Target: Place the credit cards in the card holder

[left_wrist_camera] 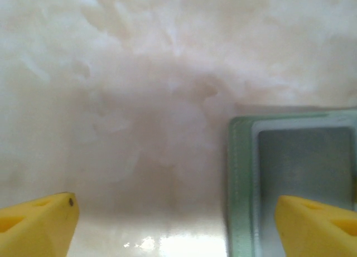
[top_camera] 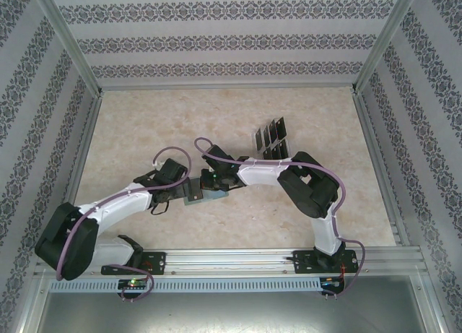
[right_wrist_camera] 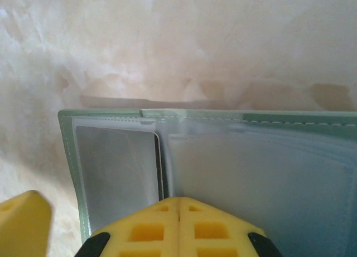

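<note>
The right gripper (right_wrist_camera: 178, 204) was seen with its fingers together at bottom centre, above the card holder (right_wrist_camera: 251, 156). The holder was judged soft and best pinned at its edge. The left gripper (left_wrist_camera: 175, 207) was spread wide.

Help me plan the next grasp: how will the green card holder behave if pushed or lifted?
The card holder lies open, thin and stitched, so it probably flops or folds if lifted by one edge. Its clear sleeves look glossy, likely slippery. On the smooth table it may slide when pushed.

Lab booth with aluminium frame (top_camera: 231, 256), wallpapered panels (top_camera: 224, 29), marble-look tabletop (top_camera: 144, 123)
</note>
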